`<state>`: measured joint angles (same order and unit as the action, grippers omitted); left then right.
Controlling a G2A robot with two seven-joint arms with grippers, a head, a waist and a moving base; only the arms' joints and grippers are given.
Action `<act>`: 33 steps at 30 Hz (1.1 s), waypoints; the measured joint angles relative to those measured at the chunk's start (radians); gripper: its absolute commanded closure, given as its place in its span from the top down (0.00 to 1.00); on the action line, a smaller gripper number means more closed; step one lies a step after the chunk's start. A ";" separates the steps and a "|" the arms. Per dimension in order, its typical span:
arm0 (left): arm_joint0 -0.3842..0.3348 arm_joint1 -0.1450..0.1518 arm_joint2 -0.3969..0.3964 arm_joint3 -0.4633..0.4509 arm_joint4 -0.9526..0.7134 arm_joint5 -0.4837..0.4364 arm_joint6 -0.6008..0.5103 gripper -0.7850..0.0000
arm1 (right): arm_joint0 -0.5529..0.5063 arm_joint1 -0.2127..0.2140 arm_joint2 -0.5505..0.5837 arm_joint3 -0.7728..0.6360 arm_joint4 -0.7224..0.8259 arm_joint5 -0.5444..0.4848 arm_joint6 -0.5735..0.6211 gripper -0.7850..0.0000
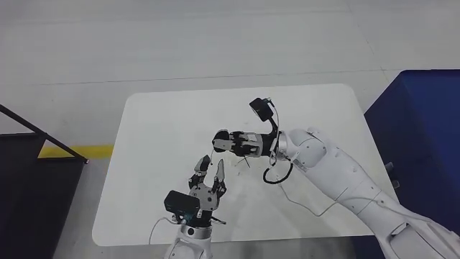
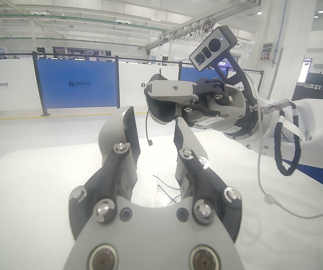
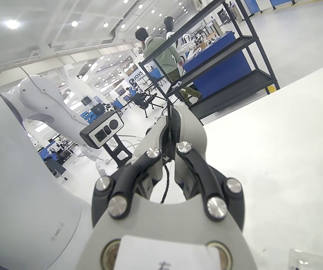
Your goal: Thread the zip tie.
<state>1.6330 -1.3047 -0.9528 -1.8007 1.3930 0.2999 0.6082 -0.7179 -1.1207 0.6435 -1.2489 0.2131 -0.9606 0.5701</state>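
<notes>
A thin black zip tie [image 2: 147, 126] hangs from my right gripper [image 2: 151, 99], its small head at the lower end. My right gripper [image 3: 172, 119] is shut on it, and the strap [image 3: 169, 110] sticks out past the fingertips. In the top view that gripper [image 1: 218, 142] is above the middle of the white table [image 1: 144, 187]. My left gripper [image 2: 154, 122] stands open just below it, with the hanging tie between and a little beyond its two fingers, not touching them. From above, the left gripper [image 1: 210, 164] points up toward the right one.
A few loose black zip ties [image 1: 243, 162] lie on the table under the right wrist, also seen between my left fingers [image 2: 167, 188]. A clear bag [image 3: 313, 260] lies on the table. A blue cabinet [image 1: 420, 115] stands at the table's right and a dark rack [image 1: 29, 187] at its left.
</notes>
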 measured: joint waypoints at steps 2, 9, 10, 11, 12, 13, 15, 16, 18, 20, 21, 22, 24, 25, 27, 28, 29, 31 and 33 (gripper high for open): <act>0.006 -0.001 -0.003 -0.004 0.006 0.004 -0.001 0.13 | -0.004 0.001 0.008 -0.007 0.000 0.002 0.012 0.00; 0.026 -0.004 -0.015 -0.010 0.001 -0.001 0.006 0.00 | -0.024 0.001 0.027 -0.036 0.011 0.001 0.037 0.00; 0.029 -0.004 -0.017 -0.011 0.001 -0.001 0.006 0.00 | -0.028 0.001 0.029 -0.039 0.017 -0.002 0.043 0.00; 0.031 -0.005 -0.018 -0.011 0.001 -0.002 0.007 0.00 | -0.030 0.001 0.030 -0.040 0.022 -0.003 0.050 0.00; 0.032 -0.005 -0.020 -0.011 0.002 -0.003 0.008 0.00 | -0.031 0.001 0.031 -0.041 0.026 -0.002 0.057 0.33; 0.035 -0.005 -0.022 -0.011 0.002 -0.003 0.011 0.00 | -0.032 0.002 0.031 -0.041 0.029 -0.001 0.062 1.00; 0.039 -0.006 -0.026 -0.013 0.002 0.001 0.022 0.00 | -0.032 0.002 0.031 -0.041 0.029 0.000 0.063 1.00; 0.042 -0.007 -0.028 -0.013 0.003 0.001 0.030 0.00 | -0.032 0.002 0.031 -0.041 0.029 0.000 0.062 1.00; 0.046 -0.008 -0.032 -0.014 0.006 0.003 0.043 0.00 | -0.032 0.002 0.031 -0.041 0.028 0.000 0.062 1.00; 0.050 -0.009 -0.036 -0.018 -0.008 0.007 0.063 0.00 | -0.032 0.002 0.031 -0.041 0.028 0.000 0.062 1.00; 0.051 -0.010 -0.037 -0.019 -0.013 0.007 0.067 0.00 | -0.032 0.002 0.031 -0.041 0.028 0.000 0.062 1.00; 0.051 -0.010 -0.037 -0.019 -0.014 0.007 0.068 0.00 | -0.032 0.002 0.031 -0.041 0.028 0.000 0.062 1.00; 0.051 -0.010 -0.036 -0.020 -0.014 0.006 0.066 0.00 | -0.035 0.001 0.028 -0.045 0.032 0.003 0.063 1.00; 0.051 -0.009 -0.036 -0.028 -0.026 -0.007 0.053 0.00 | -0.049 0.002 0.019 -0.060 0.054 0.024 0.077 1.00; 0.046 -0.004 -0.065 -0.038 -0.044 -0.036 0.032 0.00 | -0.053 0.011 0.028 -0.065 0.143 0.083 0.132 1.00; 0.047 0.000 -0.090 -0.032 -0.024 -0.026 0.048 0.00 | -0.053 0.020 0.042 -0.068 0.237 0.134 0.195 1.00; 0.051 0.002 -0.104 -0.024 0.015 0.005 0.084 0.00 | -0.056 0.027 0.054 -0.074 0.322 0.177 0.259 1.00; 0.052 0.004 -0.130 0.001 0.181 0.152 0.206 0.00 | -0.057 0.050 0.105 -0.078 0.533 0.280 0.442 1.00; 0.047 0.004 -0.148 0.031 0.374 0.320 0.286 0.00 | -0.063 0.070 0.167 -0.059 0.688 0.358 0.582 1.00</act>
<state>1.6798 -1.3012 -1.1012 -1.7699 1.7672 0.6196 0.8941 -0.7813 -1.0506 0.8106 -1.3077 0.9011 -0.6023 1.1523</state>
